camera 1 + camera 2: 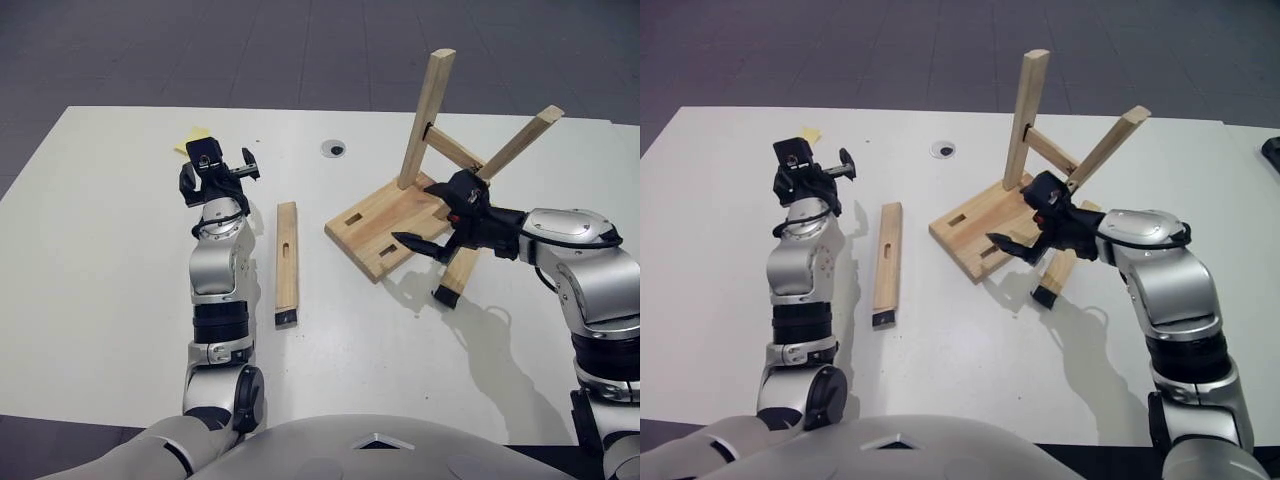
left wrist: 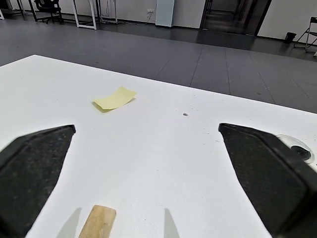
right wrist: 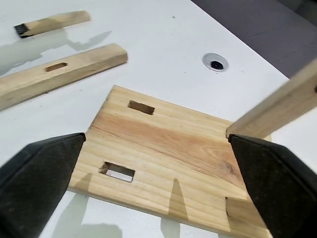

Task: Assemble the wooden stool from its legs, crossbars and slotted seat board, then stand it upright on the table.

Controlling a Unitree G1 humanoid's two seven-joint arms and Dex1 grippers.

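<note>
The slotted seat board [image 1: 372, 222] rests tilted on the table. Two legs [image 1: 426, 117] rise from it, joined by a crossbar [image 1: 452, 148]. A third leg [image 1: 456, 272] with a dark foot slants down to the table under my right arm; I cannot tell whether it is joined to the board. My right gripper [image 1: 425, 216] stands open over the board's near right edge, and the board's slots [image 3: 140, 107] lie between its fingers [image 3: 39, 168]. A loose slotted leg [image 1: 287, 260] lies mid-table. My left gripper [image 1: 225, 165] is open beyond it, above the table.
A yellow paper note [image 2: 115, 98] lies at the far left of the white table [image 1: 110, 300]. A round cable hole [image 1: 333, 148] sits at the back centre. The end of a wooden piece [image 2: 97, 221] shows close in front of the left gripper.
</note>
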